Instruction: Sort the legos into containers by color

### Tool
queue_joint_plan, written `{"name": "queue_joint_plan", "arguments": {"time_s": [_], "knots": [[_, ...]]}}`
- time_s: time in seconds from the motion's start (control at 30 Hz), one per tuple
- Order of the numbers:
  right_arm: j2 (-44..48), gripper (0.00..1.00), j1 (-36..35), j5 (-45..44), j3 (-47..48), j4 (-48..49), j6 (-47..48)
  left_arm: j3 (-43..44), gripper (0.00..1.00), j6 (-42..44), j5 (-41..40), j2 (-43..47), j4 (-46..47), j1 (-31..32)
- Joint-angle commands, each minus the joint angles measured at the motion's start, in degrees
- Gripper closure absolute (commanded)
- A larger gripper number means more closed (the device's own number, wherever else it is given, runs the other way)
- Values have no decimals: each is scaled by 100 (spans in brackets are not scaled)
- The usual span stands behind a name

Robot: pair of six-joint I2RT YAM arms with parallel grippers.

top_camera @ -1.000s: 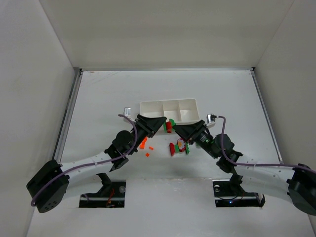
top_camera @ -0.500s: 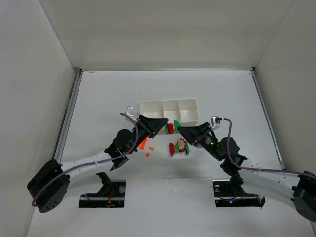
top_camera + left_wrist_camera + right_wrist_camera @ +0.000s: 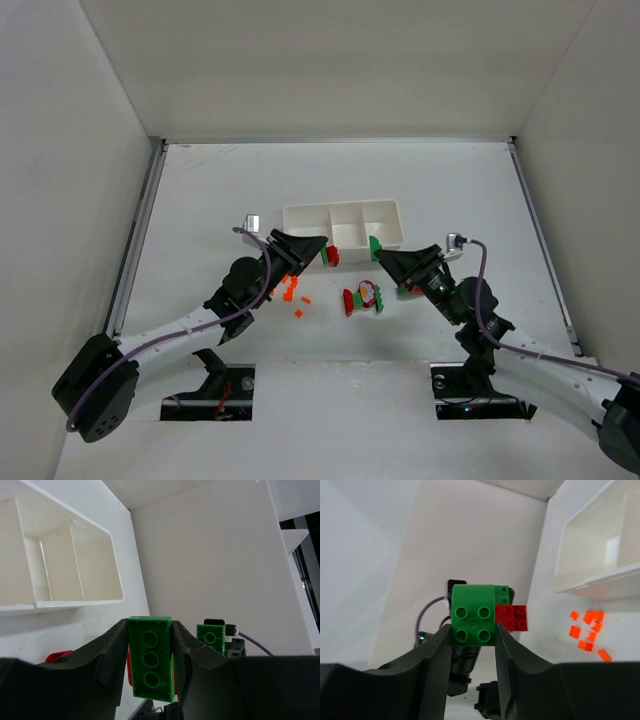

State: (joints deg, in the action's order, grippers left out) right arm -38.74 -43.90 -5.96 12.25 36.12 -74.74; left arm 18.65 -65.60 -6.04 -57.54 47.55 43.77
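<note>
Left gripper [image 3: 321, 255] has its jaws clamped on a long green three-stud plastic brick [image 3: 150, 658], and there's a red piece tucked right behind it. It's sitting just off the near wall of the white three-compartment plastic tray [image 3: 343, 207]. Right gripper [image 3: 378, 252] has its jaws squeezed onto a chunky green four-stud brick [image 3: 472, 614], close to the tray's right end. Down on the white counter [image 3: 220, 190], the tiny orange plastic bits [image 3: 289, 291] are scattered by the left arm. A small red-and-green brick pile [image 3: 362, 297] lies between the arms.
</note>
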Motion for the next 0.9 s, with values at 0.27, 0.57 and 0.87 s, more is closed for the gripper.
{"name": "queue_joint_plan", "arguments": {"time_s": [0.27,0.57,0.87], "knots": [[-1424,79,9,-538,1428,-1563,1926,-265,84,135,718,1560,-1106,-619],[-3656,79,9,-652,3150,-1933,3043,-687,82,285,1369,2914,-2671,-1384],[-5300,77,-114,-565,4355,-1916,3229,-1004,82,136,1738,2968,-2558,-1824]]}}
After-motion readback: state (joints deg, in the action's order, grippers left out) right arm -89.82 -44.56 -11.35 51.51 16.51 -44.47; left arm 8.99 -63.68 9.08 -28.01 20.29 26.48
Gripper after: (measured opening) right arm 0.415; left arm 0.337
